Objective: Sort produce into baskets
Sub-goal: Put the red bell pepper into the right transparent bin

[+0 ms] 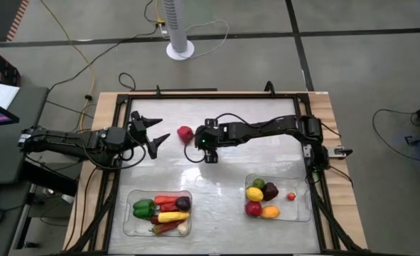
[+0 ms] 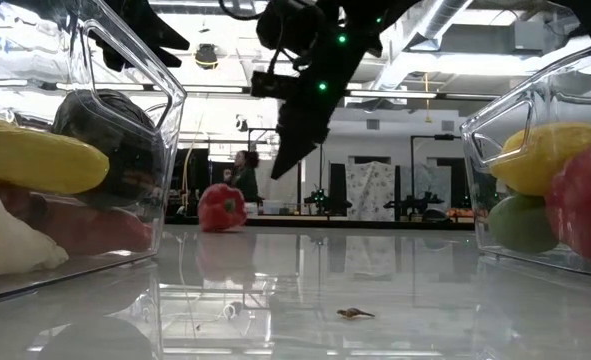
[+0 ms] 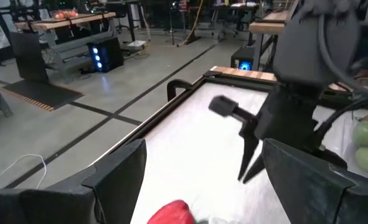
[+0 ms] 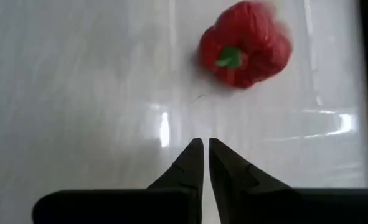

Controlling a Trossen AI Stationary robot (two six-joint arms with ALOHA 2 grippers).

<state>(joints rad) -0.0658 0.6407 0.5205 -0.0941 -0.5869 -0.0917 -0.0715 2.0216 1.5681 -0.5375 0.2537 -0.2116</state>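
Note:
A red pepper [image 1: 185,133] lies on the white table top at mid-table; it also shows in the low view [image 2: 221,207] and the right wrist view [image 4: 246,43]. My left gripper [image 1: 161,130] is open just left of the pepper, its fingers level and pointing at it; the pepper shows between them in the left wrist view [image 3: 171,213]. My right gripper [image 1: 194,154] is shut and empty, pointing down just near of the pepper and above the table [image 4: 205,144]. Two clear baskets stand near the front edge, the left basket [image 1: 130,213] and the right basket [image 1: 303,206], both holding produce.
The left basket holds a green pepper [image 1: 143,208], yellow corn [image 1: 173,216], a dark plum [image 1: 183,203] and red pieces. The right basket holds a lemon [image 1: 254,193], a plum [image 1: 270,190] and red and orange fruit. A small scrap [image 2: 353,313] lies on the table between the baskets.

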